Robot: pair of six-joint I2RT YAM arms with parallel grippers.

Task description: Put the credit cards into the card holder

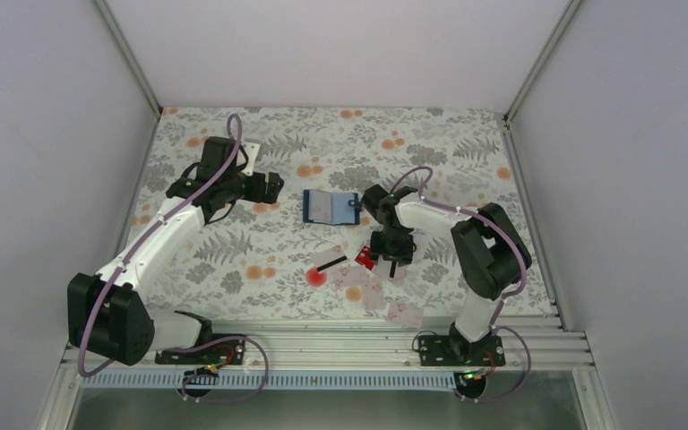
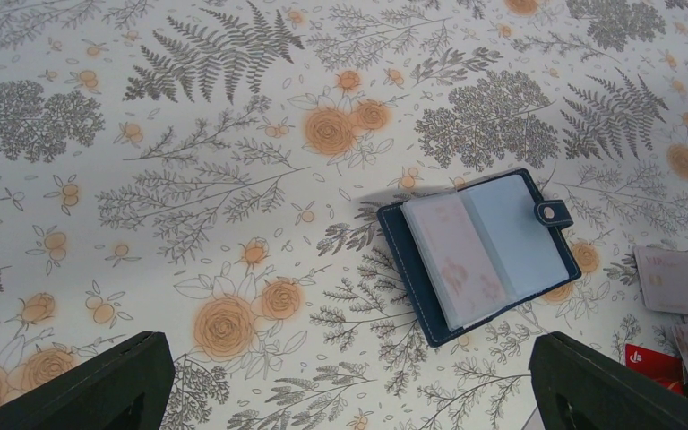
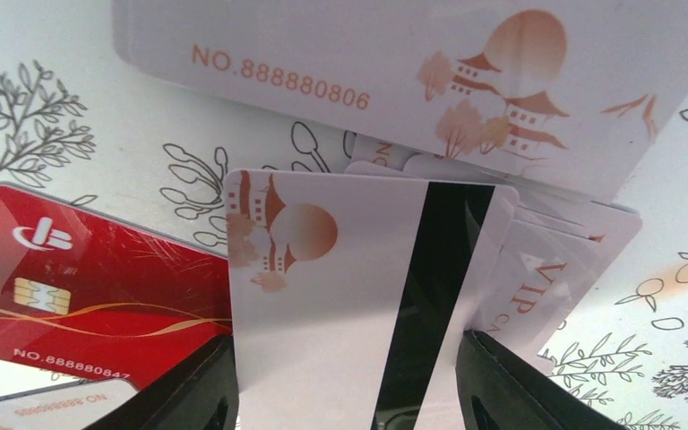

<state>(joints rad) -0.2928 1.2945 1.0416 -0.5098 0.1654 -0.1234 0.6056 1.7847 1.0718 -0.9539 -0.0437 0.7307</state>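
The navy card holder (image 1: 331, 207) (image 2: 479, 255) lies open on the flowered cloth, its pale pockets facing up. My left gripper (image 1: 273, 186) (image 2: 358, 367) hovers open to its left, with nothing between the fingers. Several credit cards (image 1: 385, 300) lie scattered in front of the holder. My right gripper (image 1: 387, 260) (image 3: 348, 385) is down among them. Its two fingers press the long edges of a white credit card with a black stripe (image 3: 349, 269), which is tilted up. Beside it lie a red card (image 3: 98, 287), a VIP card (image 3: 546, 287) and a numbered white card (image 3: 394, 63).
A striped card and a red round spot (image 1: 316, 276) lie left of the right gripper. More cards (image 2: 681, 279) show at the right edge of the left wrist view. White walls enclose the table on three sides, and a metal rail (image 1: 322, 345) runs along the near edge.
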